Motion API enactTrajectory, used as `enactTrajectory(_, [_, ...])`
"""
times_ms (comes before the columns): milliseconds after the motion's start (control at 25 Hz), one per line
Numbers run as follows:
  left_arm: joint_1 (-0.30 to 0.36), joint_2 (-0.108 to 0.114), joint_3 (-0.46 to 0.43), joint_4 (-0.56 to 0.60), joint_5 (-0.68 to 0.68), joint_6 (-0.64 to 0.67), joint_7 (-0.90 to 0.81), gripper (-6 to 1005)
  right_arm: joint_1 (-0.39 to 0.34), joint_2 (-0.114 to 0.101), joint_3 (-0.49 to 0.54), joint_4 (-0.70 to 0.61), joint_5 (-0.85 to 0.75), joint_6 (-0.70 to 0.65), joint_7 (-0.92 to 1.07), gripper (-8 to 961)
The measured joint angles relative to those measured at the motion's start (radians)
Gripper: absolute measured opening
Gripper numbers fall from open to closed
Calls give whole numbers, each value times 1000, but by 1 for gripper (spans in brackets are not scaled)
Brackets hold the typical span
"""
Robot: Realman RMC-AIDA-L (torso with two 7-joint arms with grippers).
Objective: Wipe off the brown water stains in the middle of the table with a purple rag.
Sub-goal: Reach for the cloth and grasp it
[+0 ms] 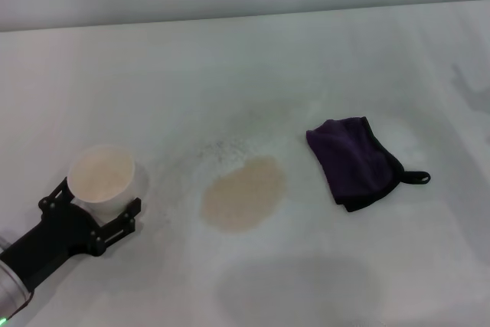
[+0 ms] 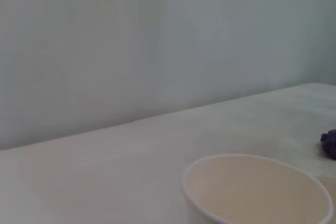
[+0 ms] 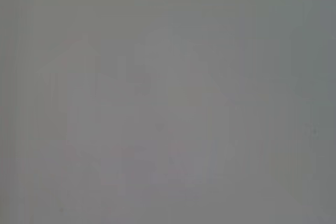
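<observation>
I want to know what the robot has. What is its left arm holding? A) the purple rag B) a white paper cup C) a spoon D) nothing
D: in the head view the left gripper has its jaws open around the white paper cup, while the purple rag lies apart on the table.

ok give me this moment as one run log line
left gripper: opening around white paper cup | right gripper: not in view | purple rag: untouched, on table beside brown water stains | wiping: not started
</observation>
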Motion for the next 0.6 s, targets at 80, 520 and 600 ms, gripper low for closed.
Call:
enactTrajectory(80, [11, -1, -2, 0, 0, 7, 13, 862, 1, 0, 0, 0, 0, 0, -3, 870])
enactTrajectory(520, [96, 3, -5, 0, -53, 95, 135, 894, 7, 0, 1, -6, 0, -2, -8, 870])
enactTrajectory(600, [113, 5, -6, 0, -68, 114, 144, 894, 6, 0, 0, -6, 0, -3, -10, 870])
